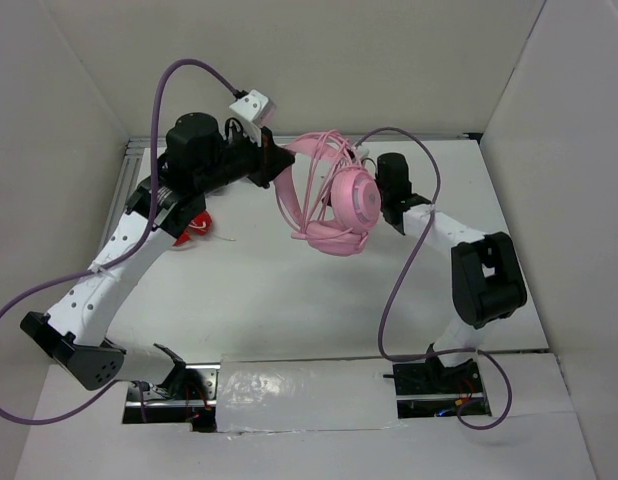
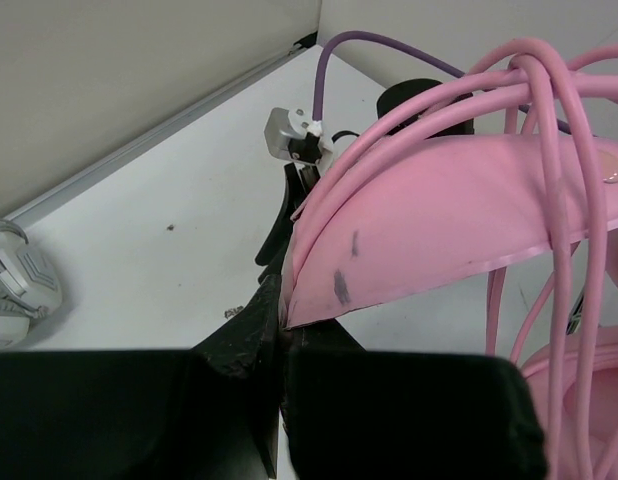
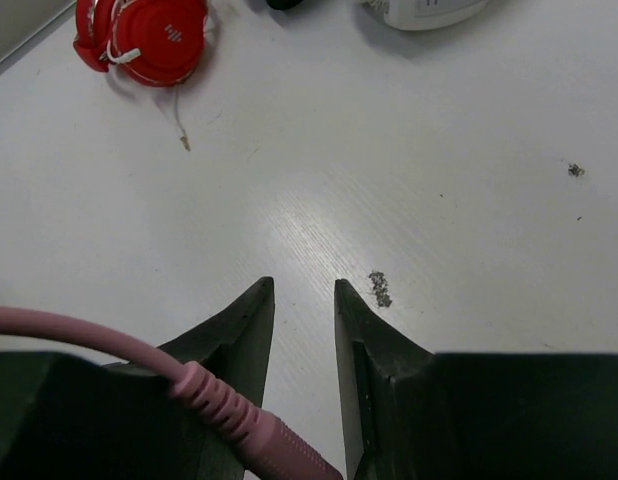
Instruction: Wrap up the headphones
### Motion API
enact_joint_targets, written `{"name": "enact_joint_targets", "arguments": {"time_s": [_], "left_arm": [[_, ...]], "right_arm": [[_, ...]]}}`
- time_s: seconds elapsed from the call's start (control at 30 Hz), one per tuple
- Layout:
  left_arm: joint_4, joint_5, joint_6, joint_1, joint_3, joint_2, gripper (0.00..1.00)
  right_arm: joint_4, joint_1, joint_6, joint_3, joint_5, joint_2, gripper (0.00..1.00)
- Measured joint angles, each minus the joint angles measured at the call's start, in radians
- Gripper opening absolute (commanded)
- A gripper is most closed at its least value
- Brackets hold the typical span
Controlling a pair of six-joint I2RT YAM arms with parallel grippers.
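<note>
The pink headphones [image 1: 334,205] hang above the table at the back middle, and their thin pink cable [image 2: 554,150] is looped several times over the headband [image 2: 439,230]. My left gripper [image 1: 279,165] is shut on the edge of the headband, with its fingertips [image 2: 269,310] pinching the band's left end. My right gripper [image 1: 387,200] is right beside the round earcup [image 1: 354,195]. In the right wrist view its jaws [image 3: 304,290] stand a narrow gap apart. The cable's ribbed plug [image 3: 234,415] crosses the left finger and runs down into the gap at the base of the fingers.
Red headphones [image 1: 197,228] lie on the table under my left arm and show in the right wrist view [image 3: 149,40]. White/grey headphones [image 2: 14,280] lie by the back left wall. White walls enclose the table on three sides. Purple arm cables [image 1: 399,290] hang nearby.
</note>
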Motion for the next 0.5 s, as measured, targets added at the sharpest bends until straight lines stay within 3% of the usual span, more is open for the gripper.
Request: {"name": "enact_joint_targets", "arguments": {"time_s": [0.37, 0.47, 0.5], "left_arm": [[0.002, -0.011, 0.0, -0.001, 0.018, 0.0, 0.0], [0.001, -0.016, 0.0, -0.001, 0.036, -0.001, 0.0], [0.001, -0.017, 0.0, -0.001, 0.044, -0.002, 0.0]], "right_arm": [[0.138, 0.0, 0.113, -0.237, 0.182, -0.13, 0.44], [0.198, 0.0, 0.156, -0.31, 0.286, -0.175, 0.51], [0.224, -0.002, 0.172, -0.34, 0.315, -0.194, 0.59]]}}
